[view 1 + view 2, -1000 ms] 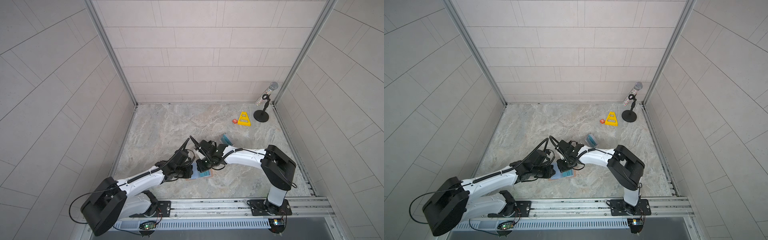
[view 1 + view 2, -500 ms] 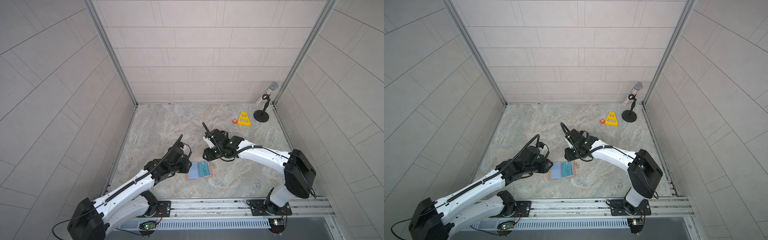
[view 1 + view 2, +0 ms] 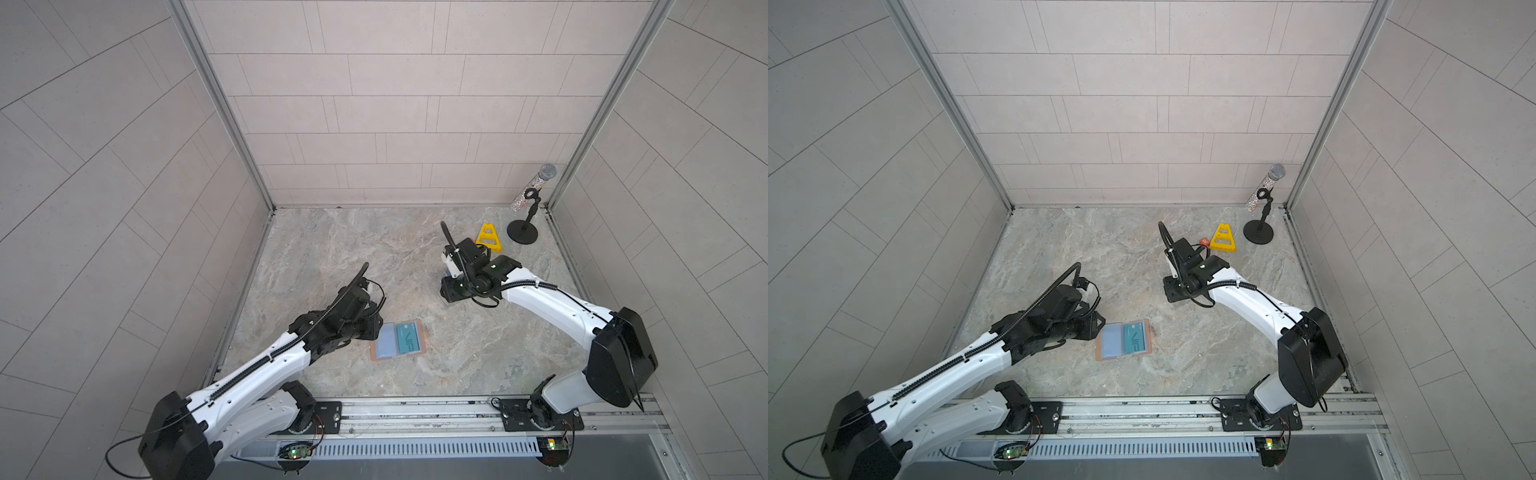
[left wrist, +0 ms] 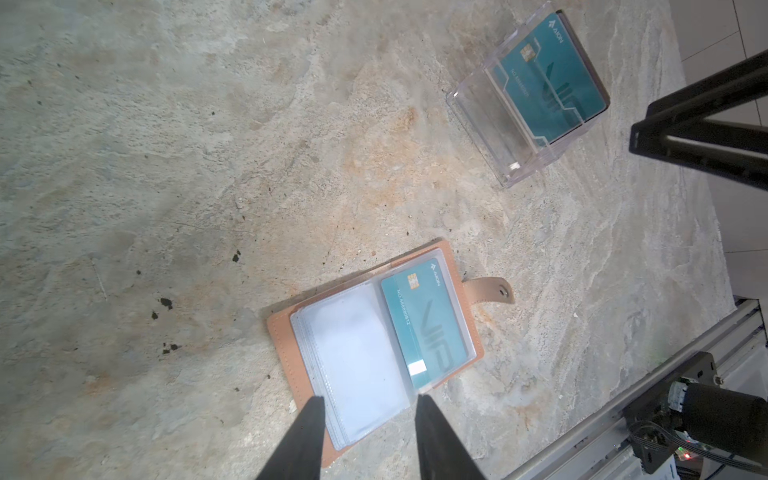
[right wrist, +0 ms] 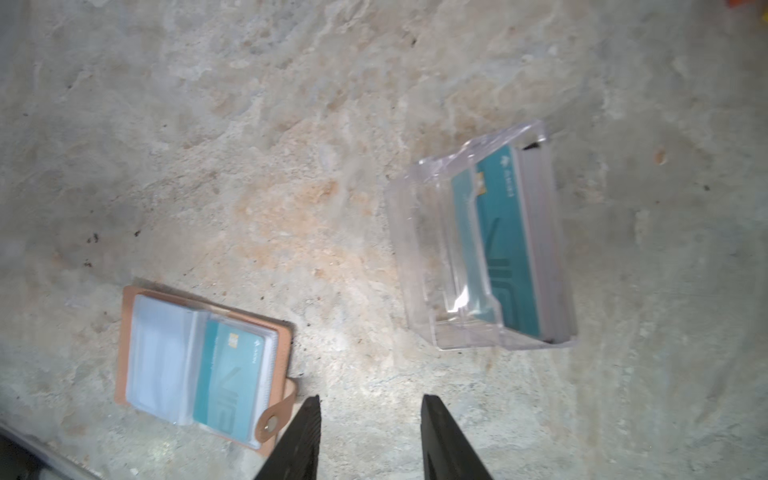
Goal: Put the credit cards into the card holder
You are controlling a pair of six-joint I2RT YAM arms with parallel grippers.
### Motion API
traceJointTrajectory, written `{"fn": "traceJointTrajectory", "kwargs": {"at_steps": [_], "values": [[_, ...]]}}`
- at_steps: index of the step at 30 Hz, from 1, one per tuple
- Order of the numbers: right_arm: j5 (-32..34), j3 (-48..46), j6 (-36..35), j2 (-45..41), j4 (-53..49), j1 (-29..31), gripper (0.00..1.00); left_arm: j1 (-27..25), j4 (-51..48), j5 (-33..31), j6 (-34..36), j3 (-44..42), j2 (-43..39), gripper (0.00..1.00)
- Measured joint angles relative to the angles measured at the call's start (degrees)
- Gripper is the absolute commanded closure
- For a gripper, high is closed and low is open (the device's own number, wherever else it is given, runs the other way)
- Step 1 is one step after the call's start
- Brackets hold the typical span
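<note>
Both arms are the same build — glossy white link shells with chunky black joint housings. The left arm [image 3: 257, 370] and right arm [image 3: 552, 307] each carry a black ribbed cable conduit [image 3: 353, 282] that loops over the wrist, plus thinner black wires. Black base plates [image 3: 515, 415] sit bolted on a silver rail [image 3: 415, 409], with little green-lit boards [image 3: 293, 453] below. The left gripper [image 4: 370, 397] and right gripper [image 5: 372, 397] have matte black fingers [image 4: 307, 440] — tapered to narrow tips.

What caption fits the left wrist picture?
Open left tool near card holder with teal VIP card; more cards in clear stand.
</note>
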Motion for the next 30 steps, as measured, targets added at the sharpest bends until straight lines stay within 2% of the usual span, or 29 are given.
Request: {"fn": "traceJointTrajectory", "kwargs": {"at_steps": [7, 13, 18, 25, 30], "values": [[1.3, 3.1, -5.7, 0.7, -3.1, -5.3, 0.58, 2.5, 6.0, 4.8, -0.2, 5.5, 12.5, 0.56], [1.4, 7.7, -9.9, 4.5, -4.7, -8.0, 0.56, 4.0, 6.9, 9.0, 0.4, 17.2, 26.3, 0.53], [0.8, 10.8, -12.6, 8.3, -6.4, -10.1, 0.51, 4.3, 6.8, 13.1, 1.1, 27.6, 36.9, 0.47], [-1.0, 14.3, -15.6, 12.7, -8.3, -11.3, 0.43, 4.3, 5.7, 16.7, 0.2, 34.8, 46.4, 0.35], [-2.8, 16.2, -17.4, 16.1, -8.9, -11.7, 0.42, 4.3, 5.3, 18.5, -1.0, 39.5, 51.6, 0.31]]}}
